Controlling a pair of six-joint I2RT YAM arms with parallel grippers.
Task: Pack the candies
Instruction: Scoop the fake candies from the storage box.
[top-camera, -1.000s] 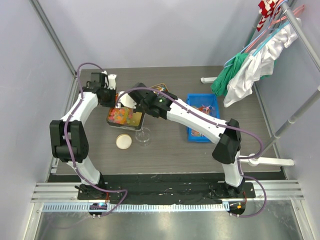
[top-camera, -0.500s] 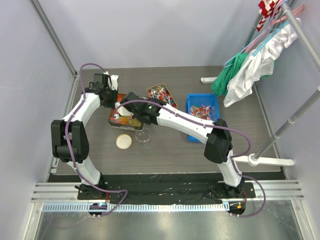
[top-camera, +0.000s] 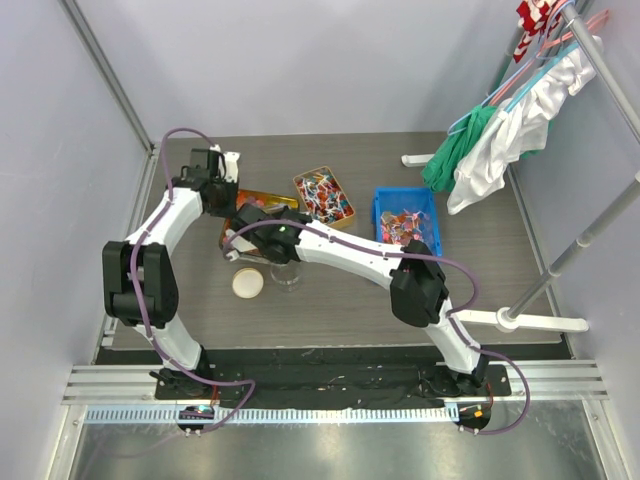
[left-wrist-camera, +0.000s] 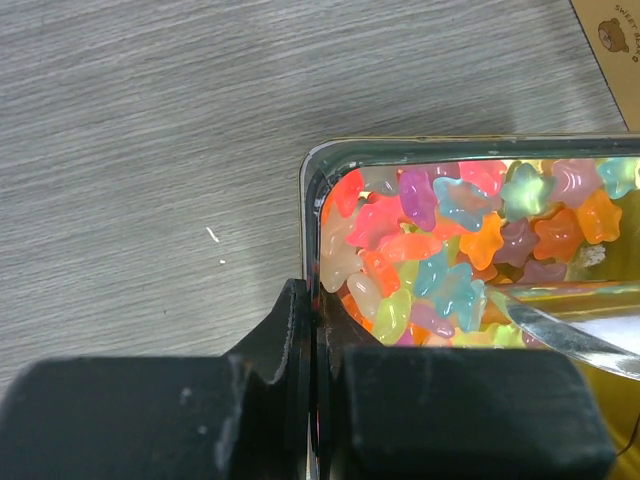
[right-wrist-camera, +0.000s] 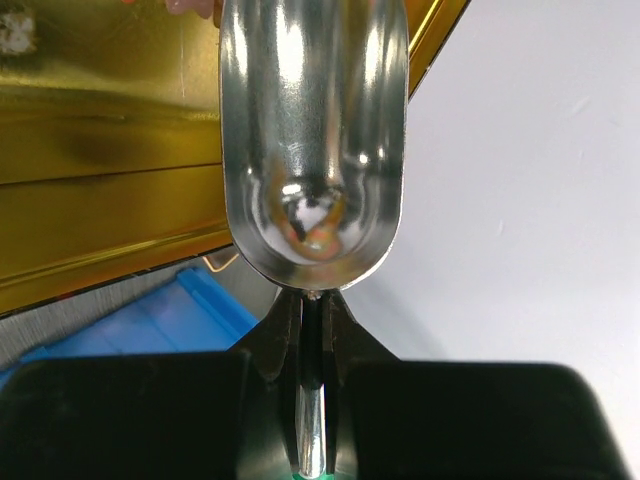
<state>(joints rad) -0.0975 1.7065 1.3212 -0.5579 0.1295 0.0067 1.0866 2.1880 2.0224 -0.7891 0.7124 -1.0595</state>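
Left pincer (left-wrist-camera: 312, 312) tight on tin rim (left-wrist-camera: 430, 146) beside the candies (left-wrist-camera: 450, 250), bare table (left-wrist-camera: 140, 150) alongside.

We are counting two tins, a gummy tin (left-wrist-camera: 311, 200) and a wrapped-candy tin (top-camera: 296, 183), one blue bin (top-camera: 384, 205), one jar (top-camera: 286, 275), one lid (top-camera: 248, 284), one scoop (right-wrist-camera: 312, 130); the candies (left-wrist-camera: 440, 250) are probably running to dozens.

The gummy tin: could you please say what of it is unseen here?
Top view: gummy tin mostly under the right arm.
Left wrist: its right end cut off by the frame; near wall behind the left gripper.
Right wrist: scoop and top edge hide nearly all gummies.
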